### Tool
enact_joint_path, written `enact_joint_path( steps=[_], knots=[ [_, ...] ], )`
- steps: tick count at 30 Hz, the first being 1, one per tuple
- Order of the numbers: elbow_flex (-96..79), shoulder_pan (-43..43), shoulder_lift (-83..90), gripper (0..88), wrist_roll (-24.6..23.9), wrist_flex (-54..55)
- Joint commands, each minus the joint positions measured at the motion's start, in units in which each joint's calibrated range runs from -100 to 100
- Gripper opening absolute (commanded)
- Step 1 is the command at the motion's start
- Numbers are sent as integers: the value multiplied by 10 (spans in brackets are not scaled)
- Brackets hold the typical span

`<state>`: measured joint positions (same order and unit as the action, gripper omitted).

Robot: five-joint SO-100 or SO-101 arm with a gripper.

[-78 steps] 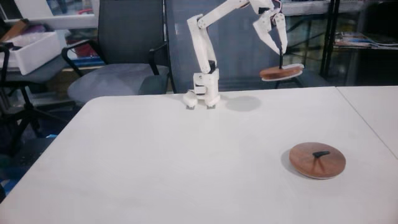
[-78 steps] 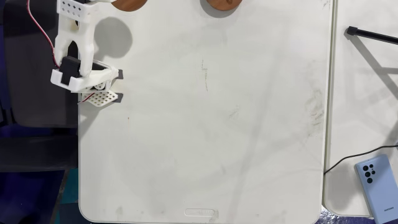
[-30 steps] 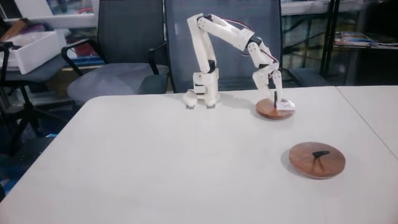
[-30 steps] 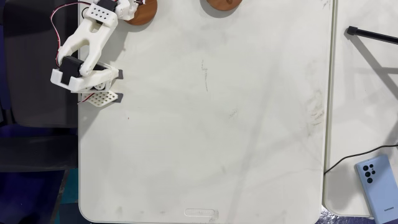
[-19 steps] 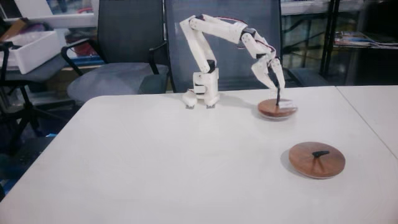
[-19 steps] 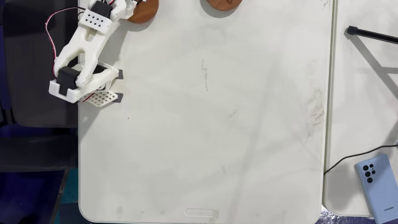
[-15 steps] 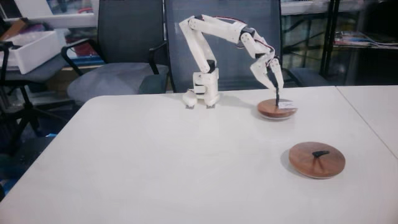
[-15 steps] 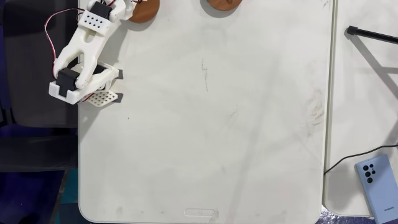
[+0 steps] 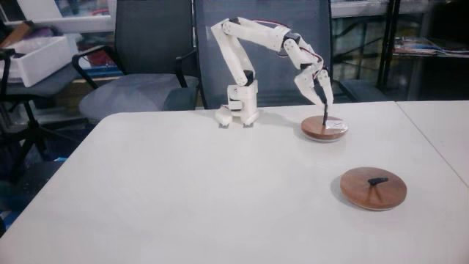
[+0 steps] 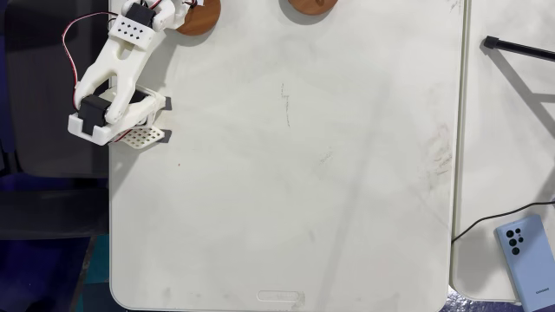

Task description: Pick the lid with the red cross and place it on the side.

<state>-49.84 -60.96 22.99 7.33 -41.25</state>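
Note:
The lid with the red cross (image 9: 316, 132) is a small light-brown disc with a white sticker. It lies flat on the white table (image 9: 183, 191) at the back right, to the right of the arm's base (image 9: 242, 110). My gripper (image 9: 324, 116) points down onto its middle, fingers closed around the thin black handle. In the fixed view from above, the lid (image 10: 205, 17) is cut by the top edge, just right of the arm (image 10: 121, 65). The fingertips are hidden there.
A larger, darker wooden disc with a black bar handle (image 9: 374, 188) lies at the front right, also seen from above (image 10: 310, 5). Office chairs (image 9: 139, 66) stand behind the table. A second table on the right carries a phone (image 10: 520, 247) and a black cable (image 10: 520, 49).
The lid came down from the air onto the table with the gripper holding it. In the last half second the lid and gripper only shifted slightly left.

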Motion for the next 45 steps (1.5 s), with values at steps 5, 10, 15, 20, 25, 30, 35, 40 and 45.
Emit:
enact_joint_path(
  steps=[5,10,15,20,25,30,35,40,45],
  knots=[
    [3,-4,13,9,0,4],
    [3,-5,12,9,0,5],
    [-9,-5,11,9,0,6],
    [-58,-5,11,9,0,44],
    [-81,-6,12,8,0,66],
    [-85,-6,12,9,5,66],
    [-85,-1,12,9,5,66],
    [-85,1,12,9,5,62],
    [-85,-6,12,10,6,61]
  ],
)
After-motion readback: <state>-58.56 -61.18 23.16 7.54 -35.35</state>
